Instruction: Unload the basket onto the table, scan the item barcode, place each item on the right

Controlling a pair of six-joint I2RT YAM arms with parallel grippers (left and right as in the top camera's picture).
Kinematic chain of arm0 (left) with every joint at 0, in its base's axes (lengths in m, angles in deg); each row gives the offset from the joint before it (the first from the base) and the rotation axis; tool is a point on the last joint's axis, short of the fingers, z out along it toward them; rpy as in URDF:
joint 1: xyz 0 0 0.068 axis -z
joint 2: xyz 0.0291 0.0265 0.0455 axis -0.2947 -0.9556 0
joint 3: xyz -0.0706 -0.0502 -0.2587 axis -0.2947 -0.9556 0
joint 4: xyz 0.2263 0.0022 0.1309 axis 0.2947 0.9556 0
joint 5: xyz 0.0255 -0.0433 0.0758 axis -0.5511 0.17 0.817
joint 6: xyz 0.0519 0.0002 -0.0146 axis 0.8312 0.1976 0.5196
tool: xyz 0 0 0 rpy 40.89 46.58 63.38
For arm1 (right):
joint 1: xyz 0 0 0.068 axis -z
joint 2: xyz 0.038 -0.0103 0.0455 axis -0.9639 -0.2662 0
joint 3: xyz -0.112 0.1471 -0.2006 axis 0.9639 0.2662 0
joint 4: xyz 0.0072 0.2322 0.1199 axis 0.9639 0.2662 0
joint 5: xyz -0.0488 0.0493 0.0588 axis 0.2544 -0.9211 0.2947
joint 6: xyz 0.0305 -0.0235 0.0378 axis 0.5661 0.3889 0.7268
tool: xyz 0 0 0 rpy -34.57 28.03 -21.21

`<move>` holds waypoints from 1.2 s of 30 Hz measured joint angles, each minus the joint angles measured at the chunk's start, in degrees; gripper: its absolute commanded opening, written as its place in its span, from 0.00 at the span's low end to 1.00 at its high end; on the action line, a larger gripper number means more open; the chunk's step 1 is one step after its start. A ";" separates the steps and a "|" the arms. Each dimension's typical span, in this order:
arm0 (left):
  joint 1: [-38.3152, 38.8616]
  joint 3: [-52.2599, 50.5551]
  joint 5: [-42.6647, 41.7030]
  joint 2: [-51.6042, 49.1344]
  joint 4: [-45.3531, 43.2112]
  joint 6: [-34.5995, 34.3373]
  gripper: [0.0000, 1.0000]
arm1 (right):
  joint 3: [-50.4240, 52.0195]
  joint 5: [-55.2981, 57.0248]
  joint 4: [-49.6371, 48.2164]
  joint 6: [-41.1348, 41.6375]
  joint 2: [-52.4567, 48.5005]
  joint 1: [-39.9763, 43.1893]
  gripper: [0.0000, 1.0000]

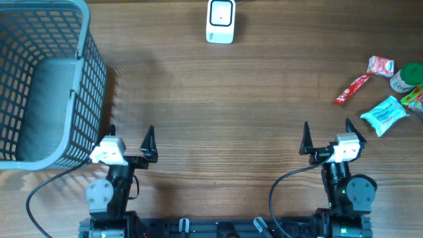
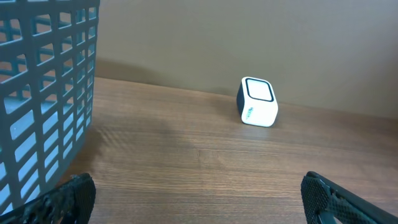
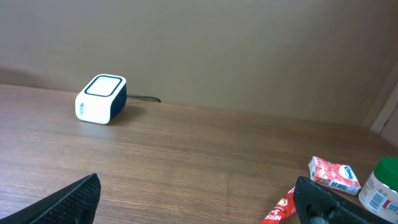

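The white barcode scanner (image 1: pixel 220 21) stands at the far middle of the table, also seen in the left wrist view (image 2: pixel 257 101) and the right wrist view (image 3: pixel 101 99). The items lie in a group at the right edge: a red packet (image 1: pixel 381 65), a red stick sachet (image 1: pixel 351 89), a blue packet (image 1: pixel 385 114) and a green-lidded jar (image 1: pixel 404 77). My left gripper (image 1: pixel 130 139) is open near the front edge, with nothing between its fingers (image 2: pixel 198 193). My right gripper (image 1: pixel 327 135) is open too and empty (image 3: pixel 198 193), short of the items.
A large grey-blue mesh basket (image 1: pixel 39 86) fills the left side, close beside the left gripper, with its wall at the left of the left wrist view (image 2: pixel 43 93). The red packet (image 3: pixel 334 174), sachet (image 3: pixel 280 211) and jar (image 3: pixel 382 186) sit ahead-right of the right gripper.
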 measured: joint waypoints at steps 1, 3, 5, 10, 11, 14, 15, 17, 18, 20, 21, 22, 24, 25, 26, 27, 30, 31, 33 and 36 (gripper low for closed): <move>0.00 0.00 0.00 0.00 0.00 0.24 1.00 | 0.00 0.00 0.00 0.00 0.00 0.00 0.99; 0.00 0.00 0.00 0.00 0.00 0.83 1.00 | 0.00 0.00 0.00 0.00 0.00 0.00 1.00; 0.00 0.00 0.00 0.00 0.00 1.07 1.00 | 0.00 0.00 0.00 0.00 0.00 0.00 1.00; 0.00 0.00 0.00 0.00 0.00 1.07 1.00 | 0.00 -0.02 0.00 0.00 0.00 0.00 1.00; 0.00 0.00 0.00 0.00 0.00 1.07 1.00 | 0.00 0.00 0.00 0.00 0.00 0.00 1.00; 0.00 0.00 0.00 -0.02 0.00 1.09 1.00 | 0.00 0.00 0.00 0.00 0.00 0.00 1.00; 0.00 0.00 0.00 0.00 0.00 1.07 1.00 | 0.00 0.00 0.00 0.00 0.00 0.00 1.00; 0.00 0.00 0.00 0.00 0.00 1.09 1.00 | 0.00 0.00 0.00 0.00 0.00 0.00 1.00; 0.00 0.00 0.00 0.00 -0.02 1.09 1.00 | 0.00 0.00 0.00 0.00 0.00 0.00 1.00; 0.00 0.00 0.00 0.00 -0.02 1.09 1.00 | 0.00 0.00 0.00 0.00 0.00 0.00 1.00; 0.00 0.00 0.00 0.00 -0.02 1.09 1.00 | 0.00 0.00 0.00 0.00 0.00 0.00 1.00; 0.00 0.00 0.00 0.00 -0.02 1.09 1.00 | 0.00 0.00 0.00 0.00 0.00 0.00 1.00; 0.00 0.00 0.00 0.00 -0.02 1.09 1.00 | 0.00 0.00 0.00 0.00 0.00 0.00 1.00; 0.00 0.00 0.00 0.00 -0.02 1.09 1.00 | 0.00 0.00 0.00 0.00 0.00 0.00 1.00; 0.00 0.00 0.00 -0.02 -0.02 1.09 1.00 | 0.00 0.00 0.00 0.00 0.00 0.00 1.00; 0.00 0.00 0.00 0.00 -0.02 1.09 1.00 | 0.00 0.00 0.00 0.00 0.00 0.00 1.00; 0.00 0.00 0.00 0.00 -0.02 1.09 1.00 | 0.00 0.00 0.00 0.00 0.00 0.00 1.00; 0.00 0.00 0.00 0.00 -0.02 1.09 1.00 | 0.00 0.00 0.00 0.00 0.00 0.00 1.00; 0.00 0.00 0.00 0.00 -0.02 1.09 1.00 | 0.00 0.00 0.00 0.00 0.00 0.00 1.00; 0.00 0.00 0.00 0.00 -0.02 1.09 1.00 | 0.00 0.00 0.00 0.00 0.00 0.00 1.00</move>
